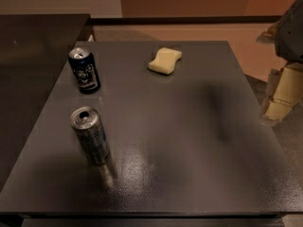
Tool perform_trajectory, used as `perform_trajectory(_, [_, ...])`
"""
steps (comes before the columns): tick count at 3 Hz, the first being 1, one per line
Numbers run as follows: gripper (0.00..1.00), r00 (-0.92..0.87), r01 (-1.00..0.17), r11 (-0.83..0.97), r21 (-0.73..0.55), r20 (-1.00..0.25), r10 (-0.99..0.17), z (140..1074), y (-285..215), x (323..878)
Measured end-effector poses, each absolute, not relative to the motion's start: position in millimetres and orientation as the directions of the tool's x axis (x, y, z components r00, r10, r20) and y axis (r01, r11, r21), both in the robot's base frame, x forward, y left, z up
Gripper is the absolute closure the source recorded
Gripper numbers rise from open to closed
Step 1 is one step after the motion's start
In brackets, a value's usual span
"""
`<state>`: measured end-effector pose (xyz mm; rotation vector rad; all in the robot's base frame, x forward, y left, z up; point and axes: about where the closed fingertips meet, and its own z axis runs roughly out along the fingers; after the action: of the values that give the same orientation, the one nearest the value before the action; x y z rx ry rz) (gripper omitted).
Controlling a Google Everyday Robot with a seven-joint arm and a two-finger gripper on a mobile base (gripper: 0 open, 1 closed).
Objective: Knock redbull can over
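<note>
The redbull can is a slim silver-grey can with an opened shiny top. It stands upright on the left front part of the dark table. My gripper hangs at the right edge of the view, beyond the table's right side and far from the can. It casts a shadow on the table's right half.
A shorter dark blue-black can with a white graphic stands upright at the back left. A pale yellow sponge lies near the back edge. A second dark surface adjoins the table on the left.
</note>
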<state>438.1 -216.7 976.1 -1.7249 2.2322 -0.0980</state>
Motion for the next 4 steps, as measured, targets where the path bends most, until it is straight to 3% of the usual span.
perform_trajectory(2, [0.0, -0.204, -0.936, 0.255, -0.244, -0.214, -0.955, 977, -211, 438])
perform_trajectory(4, [0.0, -0.003, -0.977, 0.075, -0.199, -0.342, -0.94, 957, -117, 428])
